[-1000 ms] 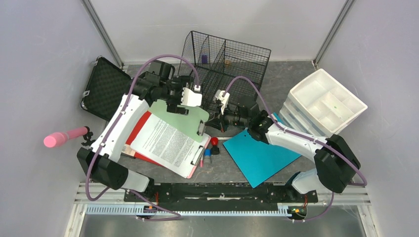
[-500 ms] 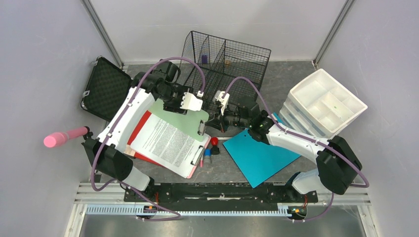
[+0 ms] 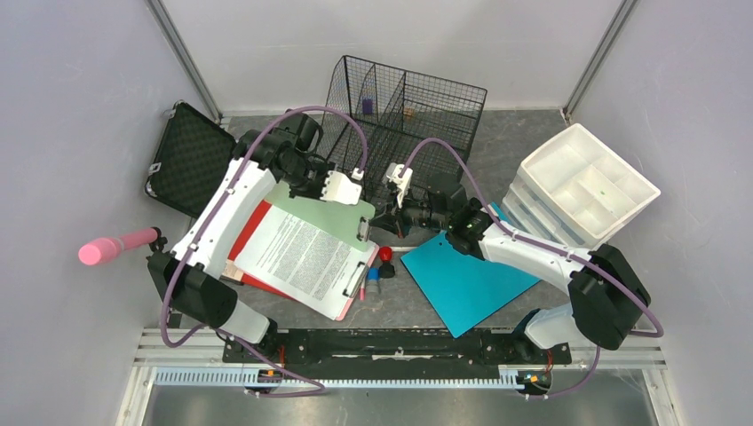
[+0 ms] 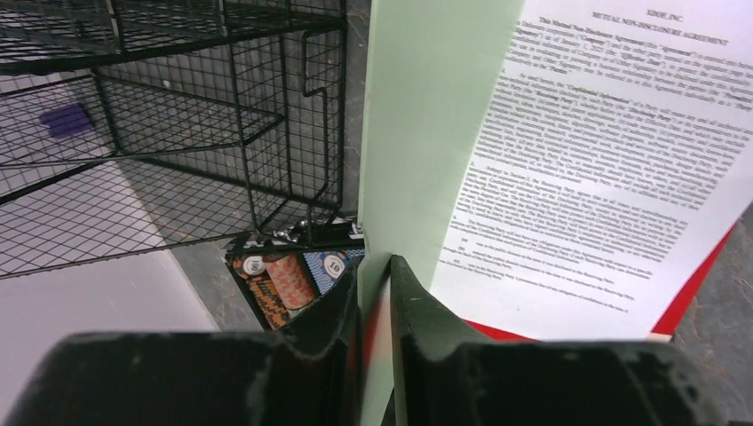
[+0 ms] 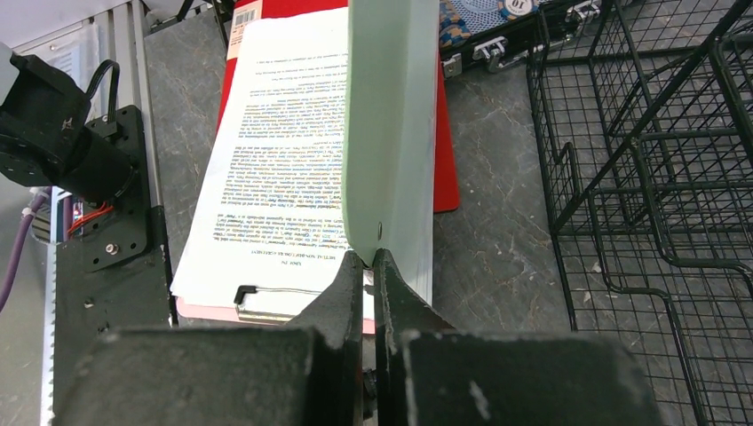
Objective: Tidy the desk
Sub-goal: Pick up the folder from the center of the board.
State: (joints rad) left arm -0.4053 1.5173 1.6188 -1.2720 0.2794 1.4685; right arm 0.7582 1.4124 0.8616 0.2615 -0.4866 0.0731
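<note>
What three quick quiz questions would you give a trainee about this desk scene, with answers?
1. True or false: the left pincer and the right pincer both grip the pale green board.
2. What colour is the flat sheet near the white trays? A red, B teal, C yellow.
3. Fill in: the printed page lies over a ___ folder.
Key: 1 true; 2 B; 3 red.

Left hand (image 4: 375, 266) nearly closed, right hand (image 5: 368, 259) clamped tight, left pointing mostly down, right pointing inward
</note>
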